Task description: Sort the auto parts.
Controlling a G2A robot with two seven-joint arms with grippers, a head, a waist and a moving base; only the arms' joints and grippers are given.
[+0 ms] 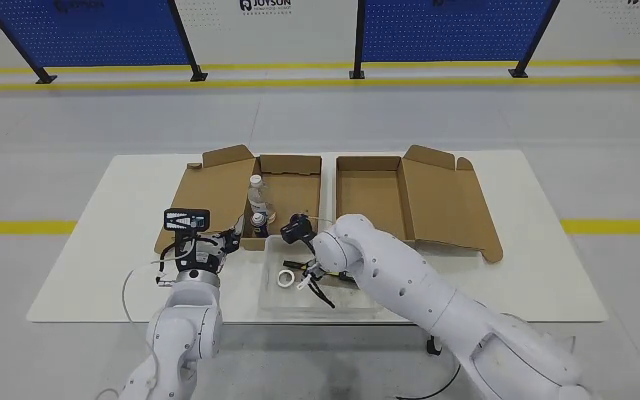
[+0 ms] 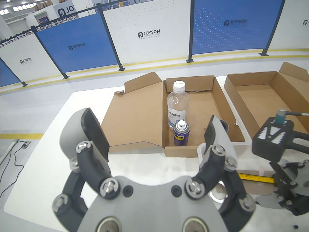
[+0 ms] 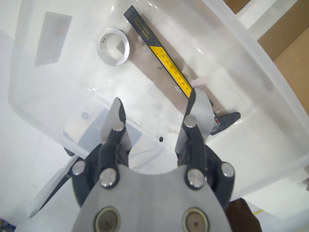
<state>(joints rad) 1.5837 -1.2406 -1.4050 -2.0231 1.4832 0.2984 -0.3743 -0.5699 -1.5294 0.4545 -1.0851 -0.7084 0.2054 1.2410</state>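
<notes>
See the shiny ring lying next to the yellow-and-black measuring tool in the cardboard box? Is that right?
Only the container is wrong. The shiny ring does lie next to the yellow-and-black measuring tool, but both are in the clear plastic tub. The right wrist view shows this.

blue-white partition panels (image 1: 100, 30), grey floor (image 1: 320, 115), yellow lines (image 1: 300, 82)

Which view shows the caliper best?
The right wrist view: the caliper lies nearly full length in the clear bin, yellow scale plain. The left wrist view catches a strip of its scale; in the top view the right gripper hides most of it.
</notes>
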